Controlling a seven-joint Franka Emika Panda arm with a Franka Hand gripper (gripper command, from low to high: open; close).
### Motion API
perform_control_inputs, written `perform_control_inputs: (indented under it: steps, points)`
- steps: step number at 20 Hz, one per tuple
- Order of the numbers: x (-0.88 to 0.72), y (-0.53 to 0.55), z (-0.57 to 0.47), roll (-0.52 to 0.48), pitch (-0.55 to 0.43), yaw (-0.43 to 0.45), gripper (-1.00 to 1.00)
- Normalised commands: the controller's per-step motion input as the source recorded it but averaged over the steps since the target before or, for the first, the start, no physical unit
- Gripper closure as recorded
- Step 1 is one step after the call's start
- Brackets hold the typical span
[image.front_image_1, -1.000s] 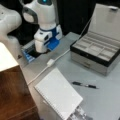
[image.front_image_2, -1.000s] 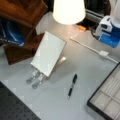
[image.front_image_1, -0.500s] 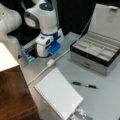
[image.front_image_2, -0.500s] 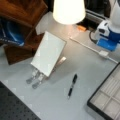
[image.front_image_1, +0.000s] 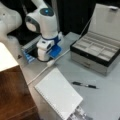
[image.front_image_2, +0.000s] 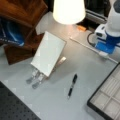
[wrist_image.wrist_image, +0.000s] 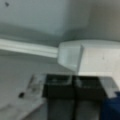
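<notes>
grey table (image.front_image_1: 105, 97) | wooden cabinet (image.front_image_1: 15, 95) | lit lamp (image.front_image_2: 68, 11)

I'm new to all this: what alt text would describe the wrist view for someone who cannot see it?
Seen close up, the gripper has its dark fingers pressed together just below a white lamp-cord switch. The switch's white cable runs leftwards over the grey table.

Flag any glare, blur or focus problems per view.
In a front view the lamp shade blows out to white glare; in a front view everything is soft, the pen smeared; wrist view: hand and white switch out of focus.
</notes>
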Motion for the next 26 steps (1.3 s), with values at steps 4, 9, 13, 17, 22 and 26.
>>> perform_control_inputs:
  steps: [4, 9, 13, 17, 22, 26]
  points:
    - [-0.99, -0.37, -0.66, 0.114, -0.709, 0.105, 1.00]
    - [-1.00, -0.38, -0.65, 0.123, -0.732, 0.095, 1.00]
    - [-1.00, -0.40, -0.60, 0.131, -0.747, 0.103, 1.00]
    - [-1.00, -0.41, -0.58, 0.129, -0.739, 0.107, 1.00]
    - [-1.00, -0.42, -0.60, 0.126, -0.724, 0.092, 1.00]
    - [-1.00, -0.38, -0.54, 0.096, -0.689, 0.066, 1.00]
